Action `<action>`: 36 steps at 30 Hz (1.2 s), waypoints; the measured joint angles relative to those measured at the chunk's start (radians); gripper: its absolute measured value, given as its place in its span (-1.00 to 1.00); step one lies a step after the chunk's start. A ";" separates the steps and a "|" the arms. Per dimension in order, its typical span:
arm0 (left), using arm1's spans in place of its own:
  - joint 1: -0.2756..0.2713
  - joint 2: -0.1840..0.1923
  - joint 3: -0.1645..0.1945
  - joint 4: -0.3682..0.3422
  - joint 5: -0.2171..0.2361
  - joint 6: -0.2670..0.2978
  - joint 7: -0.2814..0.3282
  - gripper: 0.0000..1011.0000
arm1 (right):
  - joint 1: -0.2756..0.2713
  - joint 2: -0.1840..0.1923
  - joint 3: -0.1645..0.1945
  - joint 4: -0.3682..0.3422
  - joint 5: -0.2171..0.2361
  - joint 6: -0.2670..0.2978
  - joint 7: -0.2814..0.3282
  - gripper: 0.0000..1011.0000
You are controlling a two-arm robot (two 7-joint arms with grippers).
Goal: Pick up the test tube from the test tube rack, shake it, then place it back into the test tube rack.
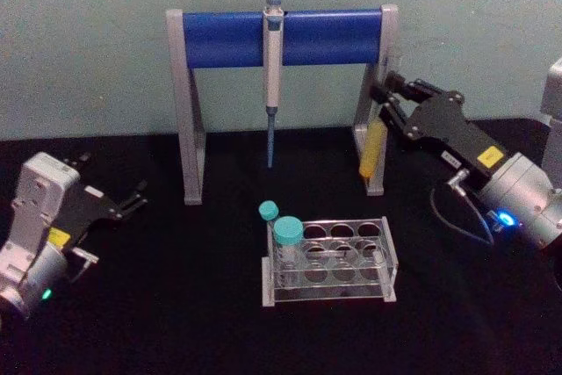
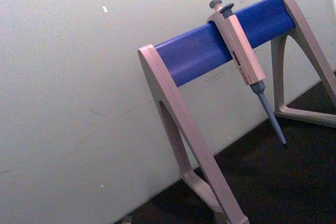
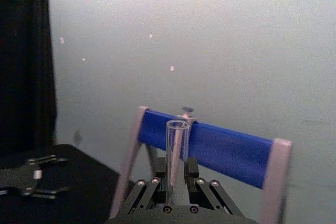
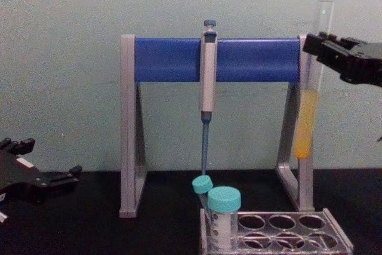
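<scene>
Between my right jaws, clenched on upper glass: test tube (image 4: 307,117), upright, high, apart from rack (image 1: 325,292), near stand (image 1: 219,39) right leg. Thin glass: light, slick, brittle; open top, yellow liquid low. Judgement: hold firm above liquid, never crush, shake gently. Left jaws spread, parked low left over counter (image 1: 176,305).
</scene>
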 joint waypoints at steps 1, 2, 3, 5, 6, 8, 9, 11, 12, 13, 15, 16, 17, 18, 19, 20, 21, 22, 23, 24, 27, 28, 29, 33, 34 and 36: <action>0.000 0.000 0.000 0.000 0.000 0.000 0.000 0.98 | 0.003 0.001 -0.006 0.002 0.010 0.005 0.012 -0.55; 0.000 0.000 0.000 0.000 0.000 0.000 0.000 0.98 | 0.004 0.002 -0.009 0.002 0.016 0.008 0.018 -0.55; 0.000 0.000 0.000 0.000 0.000 0.000 0.000 0.98 | 0.004 0.004 -0.013 0.003 0.023 0.012 0.026 -0.55; 0.000 0.000 0.000 0.000 0.000 0.000 0.000 0.98 | 0.004 0.013 -0.023 -0.002 0.045 0.026 0.050 -0.55; 0.000 0.000 0.000 0.000 0.000 0.000 0.000 0.98 | 0.004 0.018 -0.026 -0.005 0.053 0.031 0.058 -0.55; 0.000 0.000 0.000 0.000 0.000 0.000 0.000 0.98 | 0.000 0.031 -0.034 -0.017 0.075 0.047 0.080 -0.55; 0.000 0.000 0.000 0.000 0.000 0.000 0.000 0.98 | -0.002 0.035 -0.035 -0.021 0.081 0.051 0.085 -0.55; 0.000 0.000 0.000 0.000 0.000 0.000 0.000 0.98 | -0.009 0.052 -0.039 -0.039 0.099 0.069 0.098 -0.55; 0.000 0.000 0.000 0.000 0.000 0.000 0.000 0.98 | -0.015 0.061 -0.040 -0.050 0.106 0.078 0.102 -0.55; 0.000 0.000 0.000 0.000 0.000 0.000 0.000 0.98 | -0.020 0.068 -0.040 -0.058 0.111 0.085 0.103 -0.55; 0.000 0.000 0.000 0.000 0.000 0.000 0.000 0.98 | -0.038 0.093 -0.038 -0.086 0.129 0.109 0.107 -0.55; 0.000 0.000 0.000 0.000 0.000 0.000 0.000 0.98 | -0.047 0.103 -0.036 -0.097 0.135 0.118 0.106 -0.55; 0.000 0.000 0.000 0.000 0.000 0.000 0.000 0.98 | -0.052 0.110 -0.035 -0.104 0.138 0.124 0.105 -0.55; 0.000 0.000 0.000 0.000 0.000 0.000 0.000 0.98 | -0.065 0.126 -0.032 -0.121 0.145 0.136 0.101 -0.55; 0.000 0.000 0.000 0.000 0.000 0.000 0.000 0.98 | -0.071 0.134 -0.030 -0.127 0.147 0.142 0.097 -0.55; 0.000 0.000 0.000 0.000 0.000 0.000 0.000 0.98 | -0.077 0.141 -0.028 -0.133 0.149 0.146 0.092 -0.55; 0.000 0.000 0.000 0.000 0.000 0.000 0.000 0.98 | -0.088 0.156 -0.023 -0.142 0.151 0.155 0.082 -0.55; 0.000 0.000 0.000 0.000 0.000 0.000 0.000 0.98 | -0.091 0.161 -0.021 -0.145 0.151 0.159 0.074 -0.55; 0.000 0.000 0.000 0.000 0.000 0.000 0.000 0.98 | -0.095 0.167 -0.019 -0.147 0.150 0.162 0.066 -0.55; 0.000 0.000 0.000 0.000 0.000 0.000 0.000 0.98 | -0.099 0.177 -0.013 -0.151 0.149 0.164 0.050 -0.55; 0.000 0.000 0.000 0.000 0.000 0.000 0.000 0.98 | -0.101 0.188 -0.009 -0.153 0.138 0.164 0.024 -0.55; 0.000 0.000 0.000 0.000 0.000 0.000 0.000 0.98 | -0.100 0.192 -0.007 -0.154 0.123 0.161 0.006 -0.55; 0.000 0.000 0.000 0.000 0.000 0.000 0.000 0.98 | -0.099 0.193 -0.007 -0.154 0.115 0.158 -0.002 -0.55; 0.000 0.000 0.000 0.000 0.000 0.000 0.000 0.98 | -0.083 0.186 -0.007 -0.140 0.066 0.142 -0.042 -0.55; 0.000 0.000 0.000 0.000 0.000 0.000 0.000 0.98 | -0.079 0.182 -0.007 -0.136 0.059 0.139 -0.047 -0.55; 0.000 0.000 0.000 0.000 0.000 0.000 0.000 0.98 | -0.064 0.166 -0.010 -0.120 0.040 0.127 -0.055 -0.55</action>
